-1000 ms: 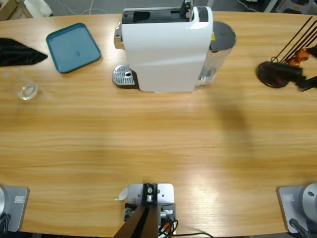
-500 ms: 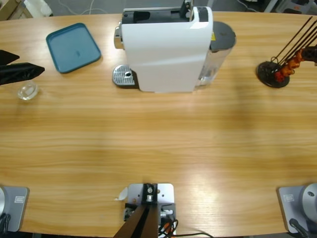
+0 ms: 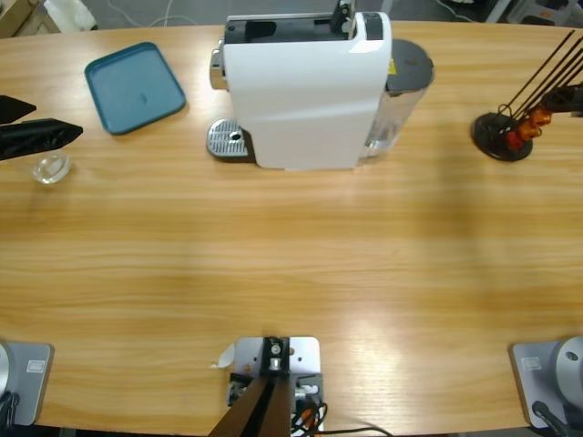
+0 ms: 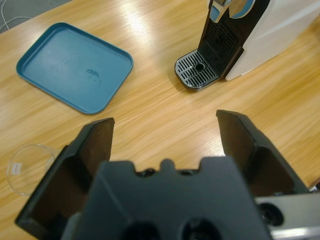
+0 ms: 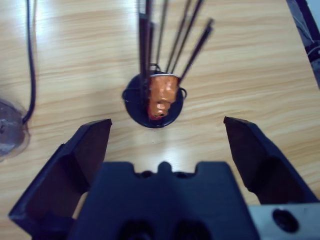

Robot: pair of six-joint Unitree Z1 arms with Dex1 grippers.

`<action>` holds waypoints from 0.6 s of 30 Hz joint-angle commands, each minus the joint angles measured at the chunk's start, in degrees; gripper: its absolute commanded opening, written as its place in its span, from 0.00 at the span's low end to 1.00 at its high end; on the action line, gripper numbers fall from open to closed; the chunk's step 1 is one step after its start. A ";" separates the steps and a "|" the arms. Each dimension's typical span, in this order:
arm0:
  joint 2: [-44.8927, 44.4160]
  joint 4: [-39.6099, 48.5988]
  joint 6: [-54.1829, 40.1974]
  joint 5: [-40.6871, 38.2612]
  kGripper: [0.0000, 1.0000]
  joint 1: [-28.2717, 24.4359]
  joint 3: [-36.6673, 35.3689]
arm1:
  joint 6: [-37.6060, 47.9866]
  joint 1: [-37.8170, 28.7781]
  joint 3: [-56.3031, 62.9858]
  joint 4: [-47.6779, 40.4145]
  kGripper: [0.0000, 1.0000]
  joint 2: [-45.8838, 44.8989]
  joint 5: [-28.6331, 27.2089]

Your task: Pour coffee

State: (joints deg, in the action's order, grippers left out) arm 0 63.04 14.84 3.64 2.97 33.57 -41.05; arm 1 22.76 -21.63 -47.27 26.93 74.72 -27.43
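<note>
A small clear glass [image 3: 50, 167] stands near the table's left edge; it also shows at the lower left of the left wrist view as a clear glass [image 4: 27, 167]. I cannot make out any coffee in it. My left gripper [image 3: 56, 118] comes in from the left edge, just behind the glass and not touching it. In its own view the left gripper [image 4: 165, 122] is open and empty. The white coffee machine [image 3: 305, 86] stands at the back middle with its metal drip tray [image 3: 228, 139] at its left. My right gripper [image 5: 167, 124] is open, facing a capsule stand [image 5: 155, 107].
A teal tray [image 3: 135, 86] lies at the back left, between the glass and the machine. The black wire capsule stand [image 3: 499, 137] with orange capsules [image 3: 524, 127] stands at the far right. A dark cable [image 5: 30, 60] runs down the left of the right wrist view.
The right gripper has pulled back to the right, off the capsule stand. The left gripper has shifted toward the front, closer to the glass. The glass has not moved.
</note>
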 commanded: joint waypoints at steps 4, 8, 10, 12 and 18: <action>-1.76 -0.60 0.60 0.81 0.88 0.00 2.54 | -1.48 7.25 5.86 -6.93 0.92 -3.06 5.60; -1.57 -0.60 0.58 0.81 0.88 -0.01 2.64 | -2.00 7.30 6.32 -8.70 0.89 -1.42 6.69; -1.48 -0.60 0.58 0.81 0.88 0.00 2.64 | -2.32 7.27 6.42 -9.51 0.89 -0.15 6.78; -1.51 -0.60 0.58 0.81 0.88 0.00 2.73 | -2.37 7.30 6.40 -10.09 0.89 0.86 6.78; -1.60 -0.53 0.58 0.88 0.88 0.00 2.84 | -2.37 7.34 6.40 -12.24 0.81 3.47 6.87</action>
State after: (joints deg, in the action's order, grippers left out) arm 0 62.53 14.81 3.71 2.98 33.57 -40.55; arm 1 20.97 -14.88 -42.36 16.94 74.22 -21.62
